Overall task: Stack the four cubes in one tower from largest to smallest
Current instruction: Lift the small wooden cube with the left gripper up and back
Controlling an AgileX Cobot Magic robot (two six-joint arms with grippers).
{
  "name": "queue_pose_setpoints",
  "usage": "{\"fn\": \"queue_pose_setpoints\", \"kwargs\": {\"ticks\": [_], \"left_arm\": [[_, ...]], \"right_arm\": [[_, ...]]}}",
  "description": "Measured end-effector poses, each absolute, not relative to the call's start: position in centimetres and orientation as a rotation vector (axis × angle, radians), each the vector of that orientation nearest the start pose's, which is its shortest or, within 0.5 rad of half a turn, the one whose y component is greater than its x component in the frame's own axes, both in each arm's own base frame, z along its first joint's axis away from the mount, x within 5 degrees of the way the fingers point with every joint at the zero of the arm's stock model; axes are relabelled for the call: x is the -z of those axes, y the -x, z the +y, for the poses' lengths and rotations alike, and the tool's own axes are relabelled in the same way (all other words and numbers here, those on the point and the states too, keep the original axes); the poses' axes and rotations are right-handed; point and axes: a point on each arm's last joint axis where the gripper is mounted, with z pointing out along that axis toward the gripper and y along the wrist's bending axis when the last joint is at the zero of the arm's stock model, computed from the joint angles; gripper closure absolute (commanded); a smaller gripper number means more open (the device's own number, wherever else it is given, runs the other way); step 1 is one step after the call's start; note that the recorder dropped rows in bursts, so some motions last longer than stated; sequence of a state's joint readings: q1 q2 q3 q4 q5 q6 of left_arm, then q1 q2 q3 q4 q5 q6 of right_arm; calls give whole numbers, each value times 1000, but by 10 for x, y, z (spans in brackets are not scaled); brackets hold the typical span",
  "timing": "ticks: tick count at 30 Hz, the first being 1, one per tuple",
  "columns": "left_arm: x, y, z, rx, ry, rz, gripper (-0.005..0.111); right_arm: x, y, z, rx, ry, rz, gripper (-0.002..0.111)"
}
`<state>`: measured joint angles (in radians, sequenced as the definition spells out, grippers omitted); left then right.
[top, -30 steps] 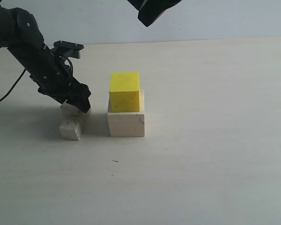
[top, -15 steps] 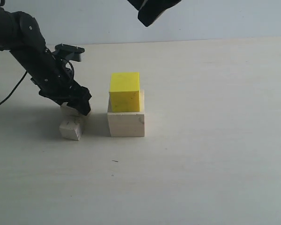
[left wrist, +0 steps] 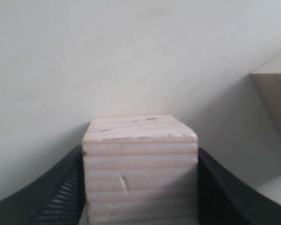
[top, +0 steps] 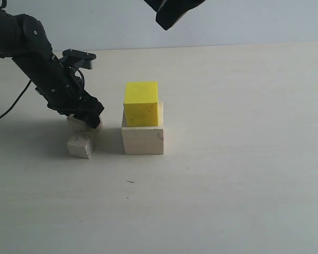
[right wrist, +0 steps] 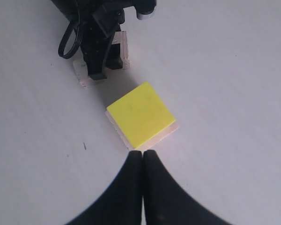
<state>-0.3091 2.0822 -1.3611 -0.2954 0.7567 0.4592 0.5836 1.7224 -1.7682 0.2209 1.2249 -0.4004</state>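
The yellow cube (top: 141,103) sits on the large pale cube (top: 143,140) at mid-table, also seen from above as the yellow cube (right wrist: 140,115). To their left, my left gripper (top: 87,119) reaches down onto the striped-grain cube (top: 82,125). In the left wrist view the striped-grain cube (left wrist: 140,164) fills the gap of the left gripper (left wrist: 139,152), with both fingers against its sides. The small chipped cube (top: 80,145) stands just in front of it on the table. My right gripper (right wrist: 143,152) hovers shut and empty high above the stack, at the top of the exterior view (top: 167,24).
The pale tabletop (top: 238,174) spreads wide to the right and front of the stack. A black cable (top: 10,108) trails from the left arm at the table's left edge. The large cube's corner (left wrist: 274,103) shows close beside the left gripper.
The left gripper's jaws have closed in on the striped-grain cube, and the arm has shifted slightly. The stack and the right gripper have not moved.
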Motion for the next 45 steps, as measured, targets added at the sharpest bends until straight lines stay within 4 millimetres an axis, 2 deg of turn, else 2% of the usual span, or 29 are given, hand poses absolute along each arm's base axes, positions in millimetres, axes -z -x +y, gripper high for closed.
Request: {"fn": "queue_pose_setpoints", "kwargs": {"ticks": [6,10,13,18,21,25,30,33,37,42,45], "left_arm": [[-133,-380,-141,306,-850,2811,107],[-148,-377,-138,285,-880,2785,107],[-174,-376,-131,277,-860,2736,107],[-232,-371,-105,292,-779,2600,107],[-263,-365,-87,418,-724,2477,107],[-289,-348,-61,647,-726,2243,107],[-284,-320,-48,942,-846,1904,107],[-277,-313,-46,963,-867,1752,107],[-267,-310,-46,937,-897,1690,107],[-270,-312,-46,924,-868,1643,107],[-271,-312,-53,933,-886,1624,107]], "right_arm": [[-373,-297,218,-360,1232,2362,108],[-373,-297,218,-359,1237,2359,108],[-373,-297,218,-358,1238,2358,108],[-373,-297,218,-358,1238,2358,108],[-373,-297,218,-358,1238,2358,108],[-373,-297,218,-358,1238,2358,108],[-373,-297,218,-358,1238,2358,108],[-373,-297,218,-358,1238,2358,108],[-373,-297,218,-358,1238,2358,108],[-373,-297,219,-363,1237,2358,108],[-373,-297,219,-365,1237,2358,108]]}}
